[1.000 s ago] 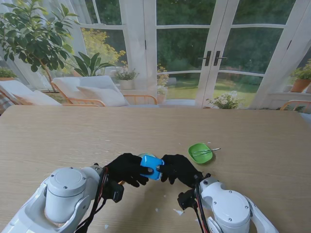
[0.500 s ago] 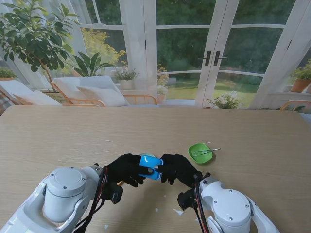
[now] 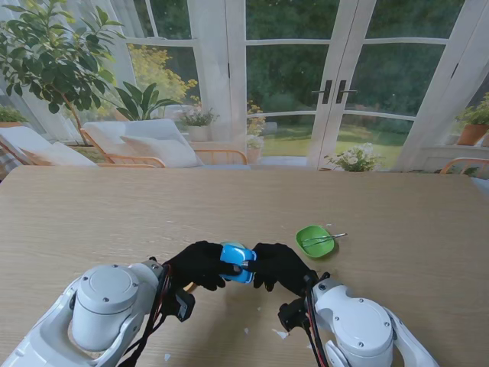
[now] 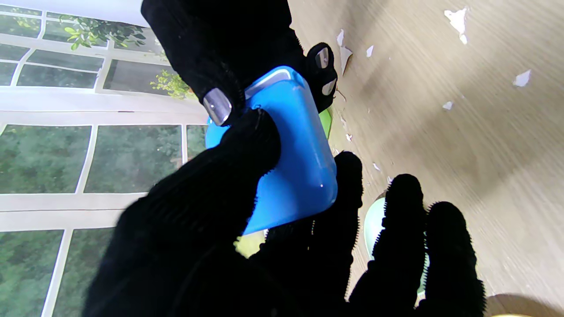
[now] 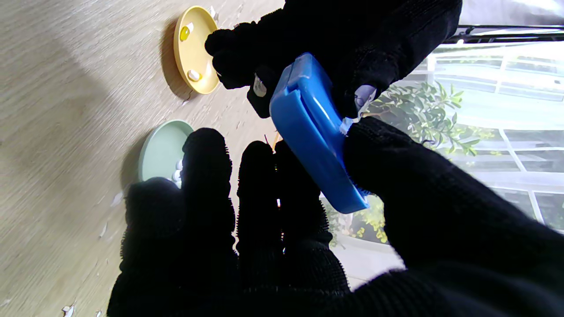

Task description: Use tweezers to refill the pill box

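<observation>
Above the table [image 3: 92,214], the pill box [image 3: 238,262] is held between two hands, the left hand [image 3: 200,265] at its 9 o'clock and the right hand [image 3: 279,265] at its 3 o'clock, both touching it. A dish [image 3: 314,240] lies at 2 o'clock from the box, well apart, with tweezers [image 3: 324,238] resting across it, tips pointing toward 9 o'clock. The right wrist view shows two more dishes [image 5: 194,48] [image 5: 162,149] on the table beneath the hands, side by side, the first holding pills [image 5: 193,75].

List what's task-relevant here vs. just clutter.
Job: pill box, held by left hand and right hand; tweezers in green dish; yellow dish with pills; pale green dish.
Clutter: white scraps on table.
</observation>
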Robot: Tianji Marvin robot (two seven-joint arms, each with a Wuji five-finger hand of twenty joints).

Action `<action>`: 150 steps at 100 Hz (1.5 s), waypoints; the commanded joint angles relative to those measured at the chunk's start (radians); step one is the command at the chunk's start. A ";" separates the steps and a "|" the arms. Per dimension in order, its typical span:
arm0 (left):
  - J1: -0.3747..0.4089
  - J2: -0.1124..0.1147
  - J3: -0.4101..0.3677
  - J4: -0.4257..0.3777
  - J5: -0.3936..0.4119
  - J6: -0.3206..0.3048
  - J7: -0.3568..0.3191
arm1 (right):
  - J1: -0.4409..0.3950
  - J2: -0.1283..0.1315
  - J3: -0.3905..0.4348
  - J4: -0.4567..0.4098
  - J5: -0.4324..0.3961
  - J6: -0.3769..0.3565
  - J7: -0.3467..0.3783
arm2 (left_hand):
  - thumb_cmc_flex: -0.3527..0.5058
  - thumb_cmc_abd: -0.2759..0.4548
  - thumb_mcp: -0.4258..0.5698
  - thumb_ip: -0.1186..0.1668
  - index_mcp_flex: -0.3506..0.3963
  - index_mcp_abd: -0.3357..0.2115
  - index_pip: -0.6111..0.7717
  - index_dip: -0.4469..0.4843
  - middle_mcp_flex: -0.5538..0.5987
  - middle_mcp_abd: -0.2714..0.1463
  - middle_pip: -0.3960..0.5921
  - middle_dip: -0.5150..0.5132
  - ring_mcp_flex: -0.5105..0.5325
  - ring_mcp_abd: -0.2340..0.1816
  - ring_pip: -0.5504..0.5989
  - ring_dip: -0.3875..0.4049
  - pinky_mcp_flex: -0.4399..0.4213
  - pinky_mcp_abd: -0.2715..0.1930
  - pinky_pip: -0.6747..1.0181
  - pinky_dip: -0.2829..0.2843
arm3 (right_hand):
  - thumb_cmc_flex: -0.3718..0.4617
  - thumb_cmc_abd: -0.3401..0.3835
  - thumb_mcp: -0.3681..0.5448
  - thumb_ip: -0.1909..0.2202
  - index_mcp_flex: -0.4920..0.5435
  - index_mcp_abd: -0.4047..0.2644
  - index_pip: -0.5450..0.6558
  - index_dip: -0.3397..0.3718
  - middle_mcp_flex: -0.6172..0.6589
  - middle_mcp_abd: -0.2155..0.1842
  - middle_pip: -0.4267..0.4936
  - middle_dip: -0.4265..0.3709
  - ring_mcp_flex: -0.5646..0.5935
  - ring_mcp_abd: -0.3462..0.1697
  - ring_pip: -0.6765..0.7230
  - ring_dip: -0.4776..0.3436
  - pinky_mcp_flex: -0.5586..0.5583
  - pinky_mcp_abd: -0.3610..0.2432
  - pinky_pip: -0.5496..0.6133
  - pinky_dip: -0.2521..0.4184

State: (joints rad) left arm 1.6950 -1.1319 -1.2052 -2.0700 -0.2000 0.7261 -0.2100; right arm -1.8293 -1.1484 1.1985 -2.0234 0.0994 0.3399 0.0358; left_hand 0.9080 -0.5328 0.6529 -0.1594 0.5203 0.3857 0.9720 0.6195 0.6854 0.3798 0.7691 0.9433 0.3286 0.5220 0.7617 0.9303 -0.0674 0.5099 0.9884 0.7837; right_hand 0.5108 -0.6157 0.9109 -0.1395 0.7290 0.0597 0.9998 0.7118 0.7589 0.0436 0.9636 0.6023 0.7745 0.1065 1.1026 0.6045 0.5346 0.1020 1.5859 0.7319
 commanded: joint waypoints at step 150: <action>0.009 -0.018 -0.039 -0.005 -0.055 0.027 0.016 | 0.005 -0.019 0.000 0.010 0.026 0.023 -0.008 | 0.110 0.064 -0.021 0.012 0.030 -0.015 0.128 0.106 0.075 -0.028 -0.012 0.049 0.029 -0.014 -0.016 -0.035 0.004 -0.003 -0.012 -0.012 | 0.152 0.113 0.075 0.053 0.051 -0.107 0.051 0.006 0.035 0.007 -0.014 -0.042 0.059 0.018 0.032 0.002 0.053 -0.044 0.077 -0.024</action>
State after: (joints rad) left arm 1.7015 -1.1447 -1.2458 -2.0704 -0.2557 0.7447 -0.1896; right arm -1.8200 -1.1617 1.2012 -2.0110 0.1253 0.3625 0.0121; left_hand 0.9665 -0.4869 0.6027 -0.1605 0.5449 0.3909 0.9469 0.6632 0.7307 0.3884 0.7296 0.9579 0.3602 0.5088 0.7181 0.8799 -0.0558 0.5209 0.9615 0.7497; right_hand 0.5828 -0.5644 0.9290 -0.1391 0.7500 0.0656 0.9168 0.6588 0.7939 0.0629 0.9145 0.5518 0.8018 0.1171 1.1145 0.6039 0.5659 0.1135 1.6159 0.7221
